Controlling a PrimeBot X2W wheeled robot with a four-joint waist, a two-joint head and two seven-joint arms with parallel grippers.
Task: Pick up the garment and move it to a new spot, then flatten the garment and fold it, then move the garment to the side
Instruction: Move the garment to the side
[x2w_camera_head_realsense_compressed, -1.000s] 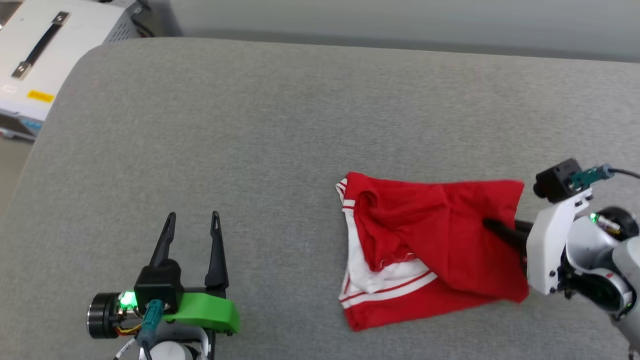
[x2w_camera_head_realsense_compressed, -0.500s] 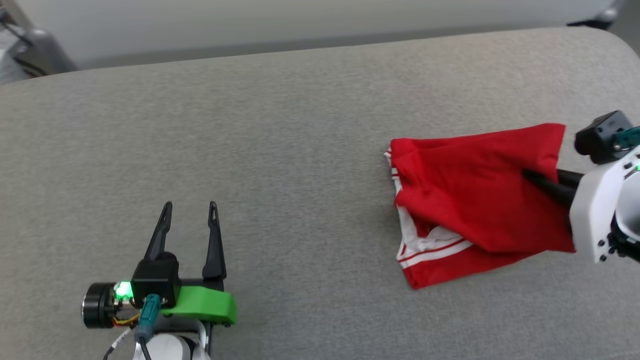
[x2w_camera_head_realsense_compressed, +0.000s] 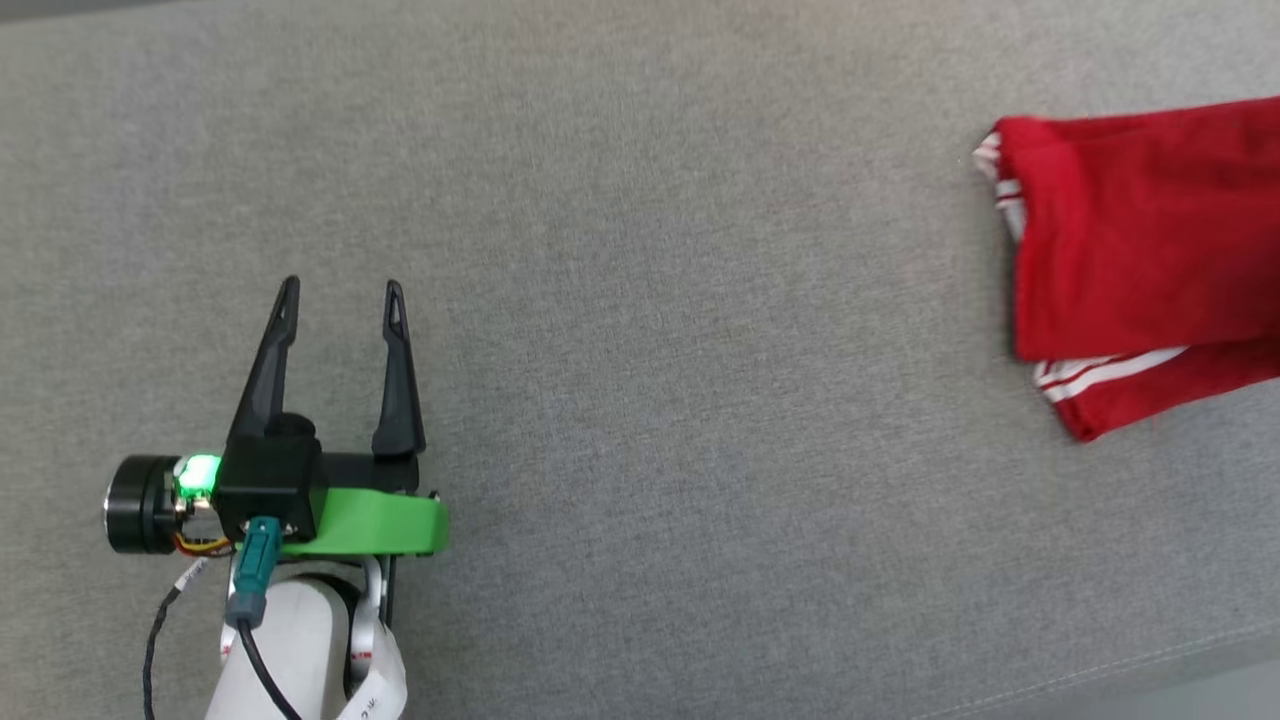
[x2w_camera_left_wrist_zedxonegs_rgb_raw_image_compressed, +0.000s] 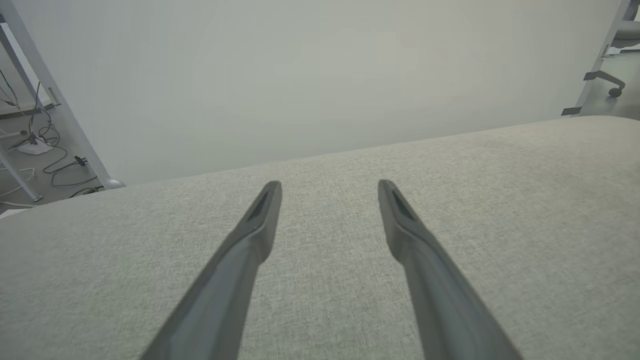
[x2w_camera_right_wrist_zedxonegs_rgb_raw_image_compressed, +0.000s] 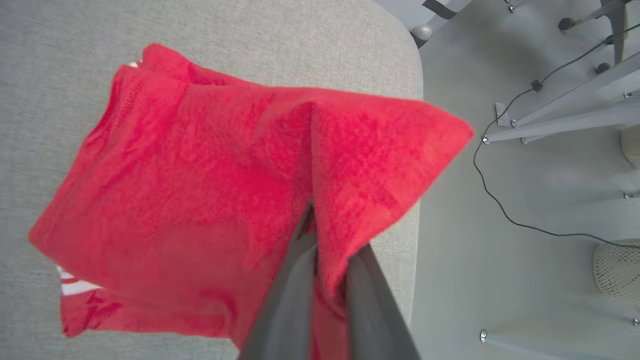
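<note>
The garment (x2w_camera_head_realsense_compressed: 1140, 250), red with white striped trim, lies folded at the right edge of the head view on the grey padded table (x2w_camera_head_realsense_compressed: 650, 330). In the right wrist view the garment (x2w_camera_right_wrist_zedxonegs_rgb_raw_image_compressed: 210, 190) hangs partly over the table's rounded corner, and my right gripper (x2w_camera_right_wrist_zedxonegs_rgb_raw_image_compressed: 317, 225) is shut on a fold of its red cloth, fingertips buried in the fabric. My left gripper (x2w_camera_head_realsense_compressed: 340, 295) stands open at the lower left of the head view, far from the garment, with nothing between its fingers. The left wrist view shows the left gripper (x2w_camera_left_wrist_zedxonegs_rgb_raw_image_compressed: 330, 187) over bare grey fabric.
The table's right end (x2w_camera_right_wrist_zedxonegs_rgb_raw_image_compressed: 410, 100) drops off to a pale floor with metal frame legs (x2w_camera_right_wrist_zedxonegs_rgb_raw_image_compressed: 565, 115), a black cable (x2w_camera_right_wrist_zedxonegs_rgb_raw_image_compressed: 505, 200) and a perforated white bin (x2w_camera_right_wrist_zedxonegs_rgb_raw_image_compressed: 617, 270). A plain wall (x2w_camera_left_wrist_zedxonegs_rgb_raw_image_compressed: 320, 75) stands behind the table's far edge.
The head camera has swung, so the whole picture shifted. The right gripper has carried the garment further right toward the table's end and has left the head view. The left gripper stays open.
</note>
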